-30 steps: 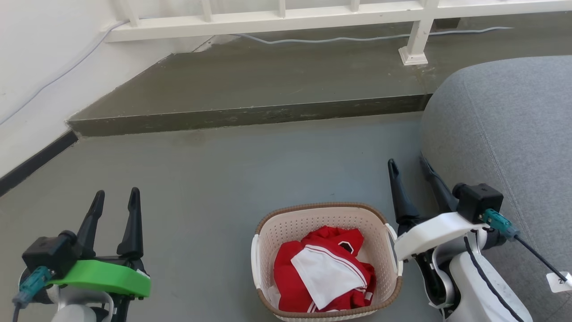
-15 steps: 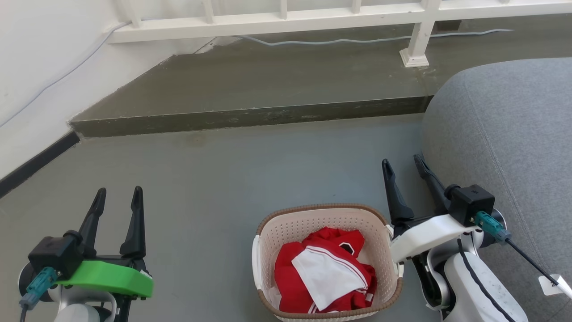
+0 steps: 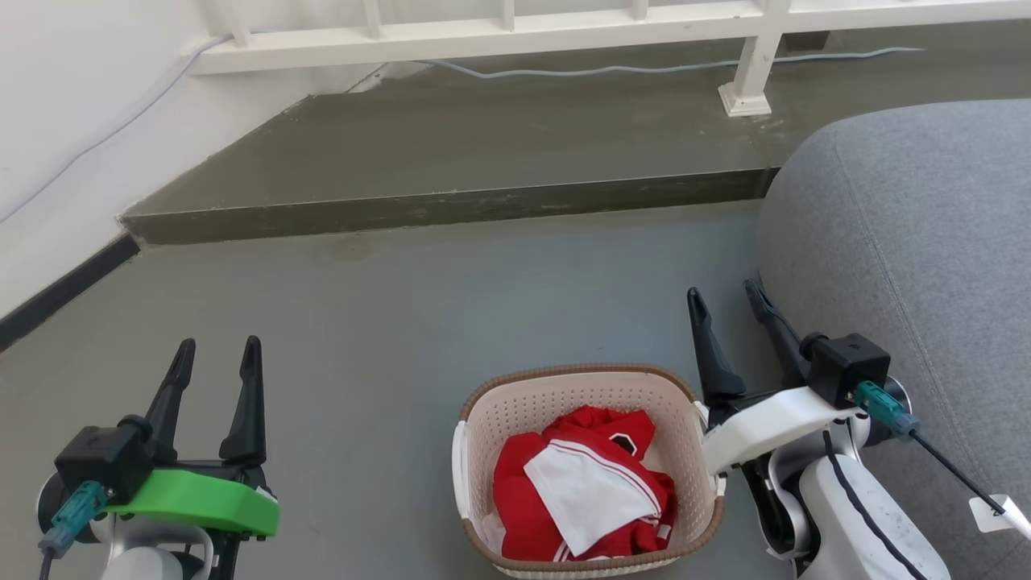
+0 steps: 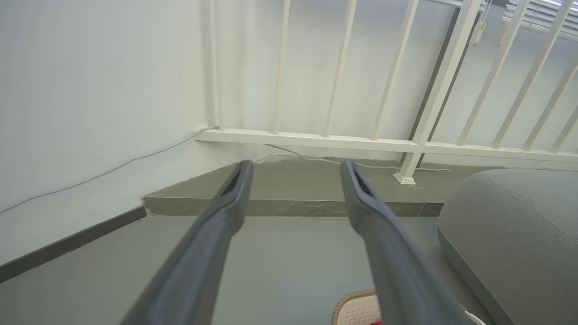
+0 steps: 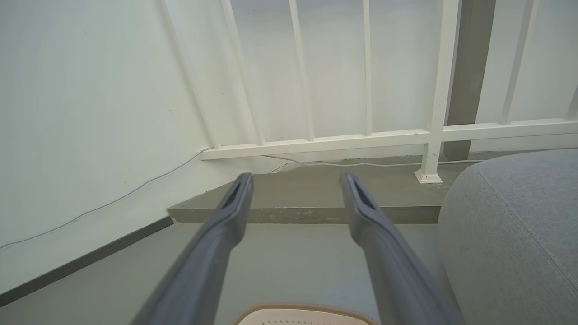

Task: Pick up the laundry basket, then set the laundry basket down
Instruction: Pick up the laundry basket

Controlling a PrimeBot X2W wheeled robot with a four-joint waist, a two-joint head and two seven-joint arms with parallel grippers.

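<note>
The laundry basket [image 3: 491, 419] stands on the grey floor at the bottom centre of the head view, cream and perforated with a brown rim, holding red and white clothes [image 3: 588, 483]. Its rim corner [image 4: 356, 307] peeks in at the bottom of the left wrist view, and its far rim [image 5: 307, 313] in the right wrist view. My left gripper [image 3: 216, 354] is open over bare floor well left of the basket, holding nothing. My right gripper [image 3: 723, 295] is open just beyond the basket's right side, its white wrist beside the right handle [image 3: 713, 451]. Nothing sits between either pair of fingers.
A grey cushioned seat [image 3: 910, 242] bulks close on the right of my right arm. Ahead, a raised concrete step [image 3: 451, 205] crosses the floor, with a white railing [image 3: 515, 36] and a cable behind it. A white wall with dark skirting [image 3: 64, 286] runs along the left.
My right gripper has shifted slightly left in the head view over the last second. The head view itself wobbled a little. Basket and left gripper stay put.
</note>
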